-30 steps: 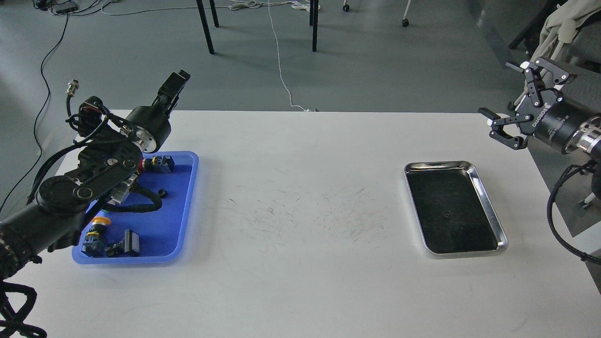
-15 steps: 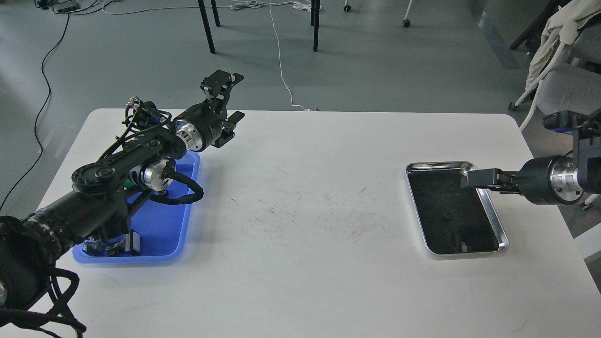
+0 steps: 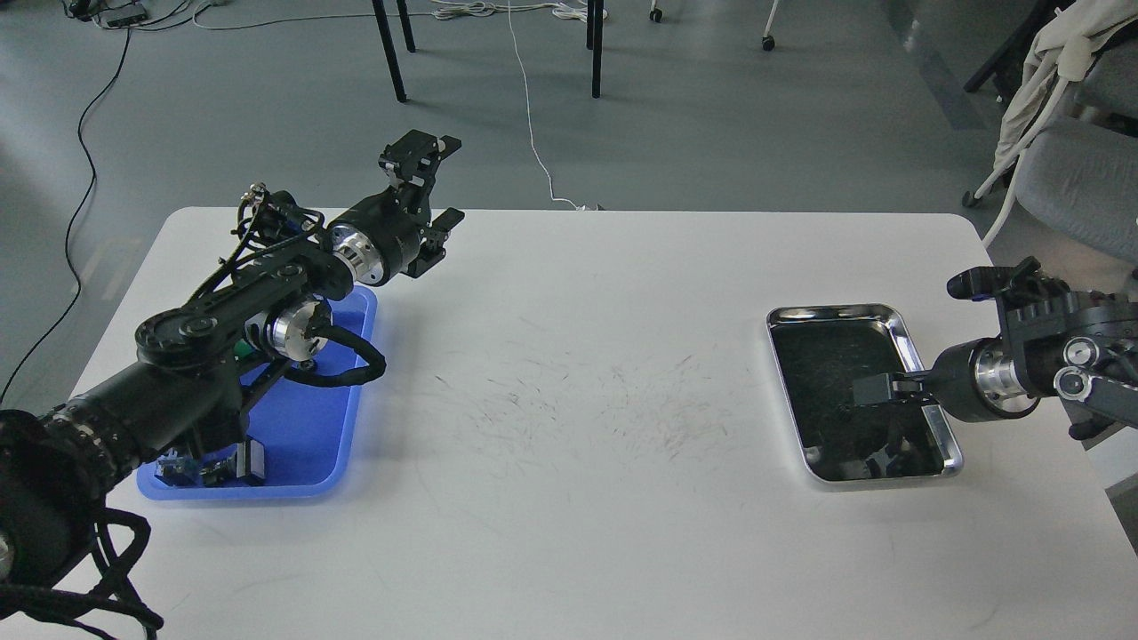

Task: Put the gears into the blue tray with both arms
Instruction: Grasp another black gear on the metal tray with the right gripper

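The blue tray (image 3: 307, 436) lies at the table's left, largely covered by my left arm. My left gripper (image 3: 447, 180) is raised past the tray's far right corner, open and holding nothing. Any gear in the blue tray is hidden under the arm. At the right, my right gripper (image 3: 867, 389) reaches low into the steel tray (image 3: 831, 311); its dark fingers merge, so I cannot tell its state. A tiny black gear (image 3: 845, 410) shows faintly against the tray's dark floor, just left of and below the fingertips.
Push-button switches (image 3: 209, 467) sit in the blue tray's near end. A black cable loop (image 3: 356, 369) from my left arm hangs over the tray's right rim. The scuffed white table (image 3: 578, 400) spans between the trays. Chair legs and cables stand on the floor beyond.
My right gripper has dropped lower and moved left into the steel tray, towards the gear. The left arm, after swinging to the right, has stayed still for the last half second.
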You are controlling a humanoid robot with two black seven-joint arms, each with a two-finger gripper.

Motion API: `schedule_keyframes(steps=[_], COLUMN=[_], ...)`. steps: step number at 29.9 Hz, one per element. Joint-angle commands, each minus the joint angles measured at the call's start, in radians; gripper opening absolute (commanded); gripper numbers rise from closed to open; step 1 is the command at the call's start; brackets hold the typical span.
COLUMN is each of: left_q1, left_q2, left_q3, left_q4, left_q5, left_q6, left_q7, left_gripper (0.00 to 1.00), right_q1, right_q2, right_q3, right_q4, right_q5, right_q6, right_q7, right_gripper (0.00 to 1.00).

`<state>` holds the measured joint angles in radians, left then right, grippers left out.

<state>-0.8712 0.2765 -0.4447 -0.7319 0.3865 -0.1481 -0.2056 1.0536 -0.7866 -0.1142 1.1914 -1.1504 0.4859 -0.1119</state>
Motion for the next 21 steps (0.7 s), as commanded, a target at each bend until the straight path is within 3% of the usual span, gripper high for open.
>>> schedule_keyframes(steps=[1, 6, 14, 17, 21], left_q1=[0.000, 0.000, 0.000, 0.000, 0.000], left_q2=[0.001, 0.001, 0.012, 0.012, 0.012], left_q3=[0.000, 0.000, 0.000, 0.000, 0.000], left_q4=[0.000, 0.000, -0.001, -0.001, -0.001], left_q5=[0.000, 0.000, 0.002, 0.002, 0.002], left_q6=[-0.001, 0.001, 0.001, 0.002, 0.002], left_q7=[-0.001, -0.001, -0.001, -0.001, -0.001], left_gripper=[0.97, 0.97, 0.97, 0.97, 0.97], right_q1=[-0.007, -0.006, 0.005, 0.011, 0.009], right_q2=[0.047, 0.087, 0.101, 0.104, 0.104], right_q3=[-0.010, -0.036, -0.045, -0.047, -0.047], right_q4=[-0.027, -0.064, -0.070, -0.072, -0.078], right_q5=[0.001, 0.001, 0.003, 0.005, 0.009], right_q6=[0.000, 0.002, 0.003, 0.003, 0.003], right_q7=[0.000, 0.001, 0.008, 0.009, 0.009], right_gripper=[0.92, 0.89, 0.61, 0.40, 0.31])
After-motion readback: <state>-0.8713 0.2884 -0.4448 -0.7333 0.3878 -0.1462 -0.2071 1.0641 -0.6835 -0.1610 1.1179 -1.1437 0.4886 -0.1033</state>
